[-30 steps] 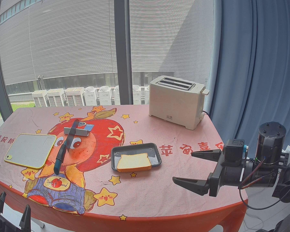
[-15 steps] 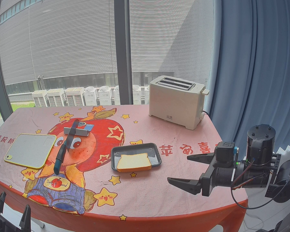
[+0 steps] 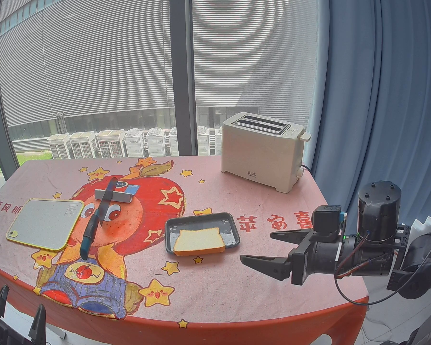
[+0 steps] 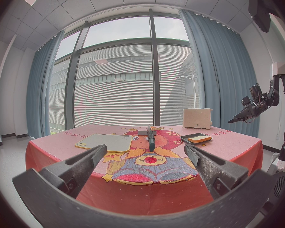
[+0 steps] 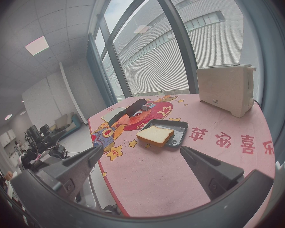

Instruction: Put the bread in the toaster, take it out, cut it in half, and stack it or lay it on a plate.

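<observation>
Right gripper (image 3: pixel 256 247) has edged left across the table toward the bread, jaws spread wide and holding nothing.
Just beyond its fingertips the bread (image 3: pixel 199 241) lies flat in a dark tray (image 3: pixel 196 222); the toaster (image 3: pixel 261 152) stands behind, by the window. The left gripper (image 4: pixel 144 148) hangs open, well apart, off the table's front edge.

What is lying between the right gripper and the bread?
Nothing loose. In the head view, only bare tablecloth and the rim of the tray separate the open right gripper from the bread.
</observation>
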Robot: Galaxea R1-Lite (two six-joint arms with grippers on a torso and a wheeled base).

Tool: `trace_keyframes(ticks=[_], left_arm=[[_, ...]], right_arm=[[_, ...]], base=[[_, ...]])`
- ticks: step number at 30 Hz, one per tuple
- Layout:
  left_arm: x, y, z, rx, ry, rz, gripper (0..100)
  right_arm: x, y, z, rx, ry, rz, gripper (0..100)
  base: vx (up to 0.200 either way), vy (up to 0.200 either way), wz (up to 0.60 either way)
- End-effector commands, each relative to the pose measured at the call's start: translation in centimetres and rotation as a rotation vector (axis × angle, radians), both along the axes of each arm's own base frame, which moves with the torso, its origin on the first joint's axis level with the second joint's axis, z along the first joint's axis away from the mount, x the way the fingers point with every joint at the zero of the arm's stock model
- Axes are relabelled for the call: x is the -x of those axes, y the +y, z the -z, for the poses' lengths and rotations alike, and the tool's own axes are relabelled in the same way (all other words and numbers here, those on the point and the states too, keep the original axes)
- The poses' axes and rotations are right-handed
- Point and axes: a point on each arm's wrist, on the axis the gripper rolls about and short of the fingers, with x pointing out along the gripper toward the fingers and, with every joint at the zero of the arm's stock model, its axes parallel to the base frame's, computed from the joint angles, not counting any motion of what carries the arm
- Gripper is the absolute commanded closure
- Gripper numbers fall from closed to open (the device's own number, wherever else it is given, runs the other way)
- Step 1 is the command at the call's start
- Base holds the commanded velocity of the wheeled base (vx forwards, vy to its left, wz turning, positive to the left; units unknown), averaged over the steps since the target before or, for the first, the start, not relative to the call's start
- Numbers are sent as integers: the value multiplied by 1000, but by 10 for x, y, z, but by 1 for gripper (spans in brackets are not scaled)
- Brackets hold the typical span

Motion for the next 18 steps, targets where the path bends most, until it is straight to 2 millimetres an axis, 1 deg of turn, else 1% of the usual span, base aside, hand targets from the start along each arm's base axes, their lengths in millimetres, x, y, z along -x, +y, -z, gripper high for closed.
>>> trace_keyframes(ticks=[1,5,9,11,18], left_arm=[[0,0,5,0,1,0,0],[0,0,5,0,1,0,0],[0,0,5,-1,1,0,0],[0,0,5,0,0,0,0],[0,0,5,0,0,0,0]], right_arm=[[-2,3,2,-9,25,3,0],[-4,4,3,-29,55,16,0],[-6,6,-2,-68,80,18,0],[-7,7,-4,-108,126,26,0],[-10,8,-5,-156,190,16,0]], base=[[0,0,0],[0,0,0],[0,0,0],[0,0,0],[0,0,0]])
